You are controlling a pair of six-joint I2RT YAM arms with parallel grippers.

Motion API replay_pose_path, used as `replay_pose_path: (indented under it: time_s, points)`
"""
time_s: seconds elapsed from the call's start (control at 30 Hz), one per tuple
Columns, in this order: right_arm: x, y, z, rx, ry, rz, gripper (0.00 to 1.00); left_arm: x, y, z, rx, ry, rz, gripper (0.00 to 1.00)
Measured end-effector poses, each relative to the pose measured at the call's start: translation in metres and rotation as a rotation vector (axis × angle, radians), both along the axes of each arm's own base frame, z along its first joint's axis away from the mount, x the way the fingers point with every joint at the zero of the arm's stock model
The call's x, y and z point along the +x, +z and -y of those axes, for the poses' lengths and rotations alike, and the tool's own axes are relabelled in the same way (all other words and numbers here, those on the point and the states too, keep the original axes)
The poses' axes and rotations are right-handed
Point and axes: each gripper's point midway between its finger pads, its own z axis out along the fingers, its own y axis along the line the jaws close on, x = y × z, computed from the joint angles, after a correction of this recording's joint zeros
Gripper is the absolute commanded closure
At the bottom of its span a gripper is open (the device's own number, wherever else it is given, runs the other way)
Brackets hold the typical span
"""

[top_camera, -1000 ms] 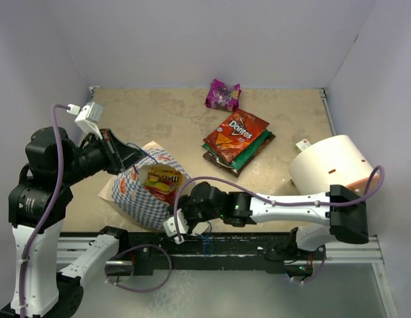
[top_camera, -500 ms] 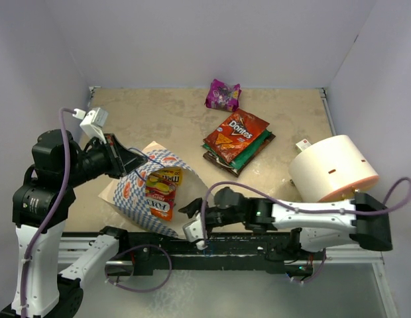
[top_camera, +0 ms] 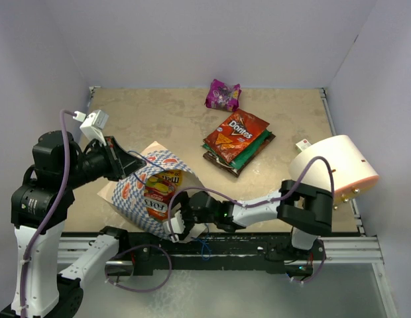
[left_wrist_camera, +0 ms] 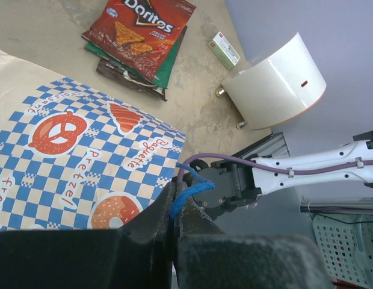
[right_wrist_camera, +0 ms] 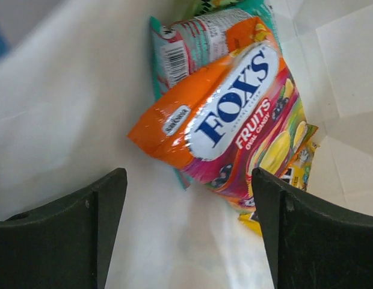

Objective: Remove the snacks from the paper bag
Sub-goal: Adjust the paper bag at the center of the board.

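Observation:
The paper bag (top_camera: 136, 192), cream with a blue checkered band, lies on its side with its mouth toward the right arm. My left gripper (left_wrist_camera: 174, 194) is shut on its blue string handle (left_wrist_camera: 189, 192) and holds the mouth up. An orange Fox's packet (right_wrist_camera: 228, 120) lies inside the bag on a teal packet (right_wrist_camera: 186, 45) and a yellow one (right_wrist_camera: 298, 174). My right gripper (right_wrist_camera: 189, 198) is open at the bag's mouth, its fingers either side of the Fox's packet's lower end, not touching it. Outside the bag lie a magenta packet (top_camera: 223, 94) and a red-orange Doritos packet (top_camera: 236, 134) stacked on green (top_camera: 260, 147) and dark brown ones.
A large cream cylinder (top_camera: 331, 169) lies at the right, close to the right arm's elbow. A small pale green box (top_camera: 303, 144) sits just behind it. The rail (top_camera: 258, 246) runs along the near edge.
The right arm folded in and brought its gripper back to the bag's mouth, and its jaws opened wider. The left gripper kept its hold on the handle.

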Motion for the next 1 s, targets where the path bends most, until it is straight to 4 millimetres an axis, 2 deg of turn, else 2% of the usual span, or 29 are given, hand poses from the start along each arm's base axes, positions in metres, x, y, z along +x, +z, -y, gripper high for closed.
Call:
replay_pose_path:
  time_s: [0.17, 0.3, 0.33, 0.37, 0.4, 0.67, 0.7, 0.87, 1.0]
  points:
    - [0.031, -0.003, -0.021, 0.06, -0.047, 0.014, 0.12, 0.001, 0.001, -0.003, 0.008, 0.019, 0.005, 1.0]
    - [0.06, -0.003, -0.036, 0.093, -0.07, -0.002, 0.21, 0.006, -0.001, -0.007, 0.019, 0.054, 0.0, 1.0]
    - [0.07, 0.0, -0.04, 0.105, -0.076, -0.006, 0.27, 0.007, -0.002, -0.008, 0.023, 0.065, -0.001, 1.0]
    - [0.078, 0.002, -0.044, 0.116, -0.081, -0.007, 0.41, 0.009, -0.002, -0.01, 0.025, 0.076, -0.003, 1.0]
    - [0.087, 0.005, -0.049, 0.129, -0.086, -0.01, 0.49, 0.011, -0.003, -0.012, 0.028, 0.099, -0.009, 1.0]
    - [0.146, 0.033, -0.085, 0.231, -0.065, -0.031, 0.97, 0.034, -0.029, -0.038, 0.109, 0.295, -0.119, 1.0]
    - [0.15, 0.036, -0.087, 0.238, -0.061, -0.034, 1.0, 0.039, -0.033, -0.041, 0.128, 0.313, -0.141, 1.0]
    - [0.164, 0.05, -0.088, 0.267, -0.061, -0.072, 1.0, 0.062, -0.045, -0.052, 0.199, 0.388, -0.191, 1.0]
    - [0.162, 0.061, -0.085, 0.278, -0.071, -0.126, 1.0, 0.061, -0.048, -0.064, 0.24, 0.446, -0.196, 1.0]
